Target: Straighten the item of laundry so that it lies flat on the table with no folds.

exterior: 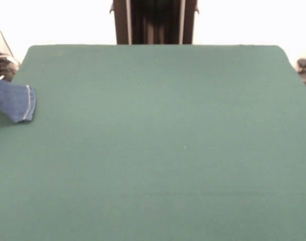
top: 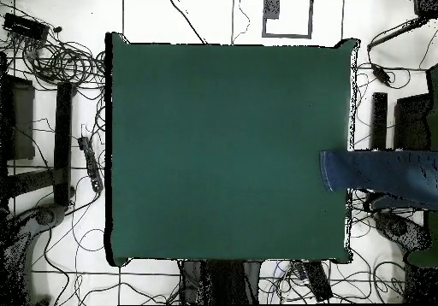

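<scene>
Here the jeans [exterior: 15, 103] barely reach the table [exterior: 158, 150]: only one hemmed leg end lies on the green cloth at its edge, far left in the front view, far right in the overhead view [top: 381, 176]. The rest trails off past the edge. The leg's long axis runs across the table, hem pointing inward toward the middle. The claw shows in neither view, so its opening and position relative to the jeans cannot be told.

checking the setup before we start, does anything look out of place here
Yes. The jeans are barely on the table: only one hemmed leg end lies over a side edge, and the rest extends off past it. No gripper is in view.
</scene>
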You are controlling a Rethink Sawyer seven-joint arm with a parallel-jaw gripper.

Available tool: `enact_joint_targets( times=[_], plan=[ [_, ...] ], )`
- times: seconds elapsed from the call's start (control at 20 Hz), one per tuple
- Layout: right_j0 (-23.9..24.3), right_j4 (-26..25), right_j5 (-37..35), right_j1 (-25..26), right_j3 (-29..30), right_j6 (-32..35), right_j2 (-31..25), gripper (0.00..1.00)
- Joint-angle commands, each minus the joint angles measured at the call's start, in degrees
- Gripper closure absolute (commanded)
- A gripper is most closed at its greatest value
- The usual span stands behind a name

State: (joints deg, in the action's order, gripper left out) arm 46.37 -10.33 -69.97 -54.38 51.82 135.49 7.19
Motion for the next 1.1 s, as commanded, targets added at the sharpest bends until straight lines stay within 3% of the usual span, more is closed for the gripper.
enact_joint_targets(
  times=[0.05,0.45,0.8,1.1],
  plan=[
    [0.82,-1.38,-5.26,3.85,-2.21,-26.15,-9.46,1.0],
    [3.94,-1.41,-5.53,7.34,-6.56,-28.63,-11.84,1.0],
    [6.71,-1.95,-9.54,14.41,-17.31,-33.09,-14.81,1.0],
    [7.63,-2.56,-11.57,17.89,-23.17,-36.01,-16.18,1.0]
  ],
)
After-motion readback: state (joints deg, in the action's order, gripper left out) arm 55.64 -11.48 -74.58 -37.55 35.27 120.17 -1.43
